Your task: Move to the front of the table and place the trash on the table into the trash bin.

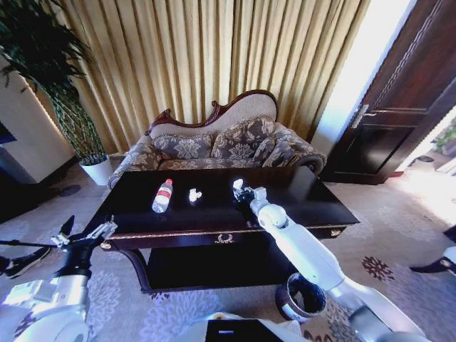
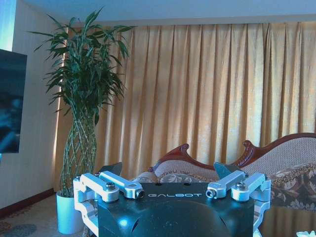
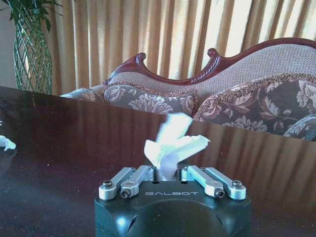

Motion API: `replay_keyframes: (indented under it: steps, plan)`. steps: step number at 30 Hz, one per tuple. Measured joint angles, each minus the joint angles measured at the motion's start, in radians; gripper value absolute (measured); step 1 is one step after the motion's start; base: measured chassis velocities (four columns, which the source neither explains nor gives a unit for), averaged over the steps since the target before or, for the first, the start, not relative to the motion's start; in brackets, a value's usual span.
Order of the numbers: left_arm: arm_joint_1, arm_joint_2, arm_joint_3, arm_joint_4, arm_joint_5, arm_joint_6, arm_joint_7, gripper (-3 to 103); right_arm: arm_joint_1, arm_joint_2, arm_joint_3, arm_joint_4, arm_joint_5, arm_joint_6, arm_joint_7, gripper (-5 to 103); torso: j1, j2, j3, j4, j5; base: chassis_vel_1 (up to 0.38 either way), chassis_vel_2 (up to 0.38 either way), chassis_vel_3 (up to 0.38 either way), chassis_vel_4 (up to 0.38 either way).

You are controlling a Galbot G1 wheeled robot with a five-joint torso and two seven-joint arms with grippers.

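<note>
I'm parked at the front of the table, so the approach part looks done. My right gripper is out over the glossy top, toward the sofa side, with the jaws clamped on a crumpled white paper wad — in the right wrist view the paper sticks up from between the linkages, pinched at its base. I can't tell whether it's lifted clear or still touching the surface (the angle is too flat to judge). My left gripper is idle off the table's left front corner, fingers spread wide, holding nothing; its wrist camera just looks at the curtain and the potted plant. Remaining on the table: the bottle with its red cap, lying on its side left of centre, and a second paper wad just beside it, well apart from the one I'm holding. I can't make out any wrapper from here. The trash bin sits on the carpet by the table's front right, below my right arm — nothing visibly in it that I can confirm. My read: first piece grasped, none delivered, so most of the job is still ahead.
</note>
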Motion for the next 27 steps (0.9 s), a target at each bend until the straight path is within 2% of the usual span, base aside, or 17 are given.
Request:
replay_keyframes:
  steps: [4, 7, 13, 19, 21, 22, 24, 27]
  plan:
    - [0.000, 0.000, 0.000, 0.000, 0.000, -0.001, 0.000, 100, -0.004, -0.004, 0.011, 0.031, 0.010, 0.015, 0.020, 3, 0.000, 0.000, 0.000, 0.0001, 0.0000, 0.000, 0.000, 0.000, 0.000]
    - [-0.002, 0.000, 0.000, 0.000, 0.000, -0.001, 0.000, 100, -0.012, -0.012, 0.022, 0.064, 0.018, 0.032, 0.034, 1, 0.000, 0.000, 0.000, 0.0000, -0.0001, 0.000, 0.000, 0.000, 0.000]
    - [-0.007, 0.003, 0.001, 0.000, -0.005, -0.001, -0.001, 100, -0.069, -0.040, 0.072, 0.171, 0.031, 0.052, 0.072, 0, 0.000, 0.000, 0.000, 0.0001, 0.0000, 0.000, 0.000, 0.000, 0.000]
    - [-0.018, 0.009, 0.000, 0.000, -0.025, 0.005, -0.004, 100, -0.173, -0.091, 0.174, 0.313, 0.045, 0.053, 0.084, 0, 0.000, 0.000, 0.000, 0.0000, 0.0000, 0.000, 0.000, 0.000, 0.000]
    - [-0.024, 0.015, -0.005, 0.000, -0.035, 0.014, -0.007, 100, -0.247, -0.119, 0.247, 0.386, 0.055, 0.054, 0.086, 0, 0.000, 0.000, 0.000, -0.0001, 0.0000, 0.000, 0.000, 0.000, 0.000]
    - [-0.024, 0.015, -0.005, 0.000, -0.035, 0.014, -0.007, 100, -0.247, -0.119, 0.247, 0.386, 0.055, 0.054, 0.086, 0, 0.000, 0.000, 0.000, -0.0001, 0.0000, 0.000, 0.000, 0.000, 0.000]
    - [-0.033, 0.028, -0.012, 0.000, -0.050, 0.030, -0.016, 100, -0.443, -0.160, 0.399, 0.500, 0.059, 0.070, 0.083, 0, 0.000, 0.000, 0.000, -0.0003, 0.0002, 0.000, 0.000, 0.000, 0.000]
    - [-0.035, 0.033, -0.011, 0.000, -0.052, 0.031, -0.016, 100, -0.495, -0.166, 0.444, 0.521, 0.059, 0.085, 0.082, 0, 0.000, 0.000, 0.000, -0.0003, 0.0001, 0.000, 0.000, 0.000, 0.000]
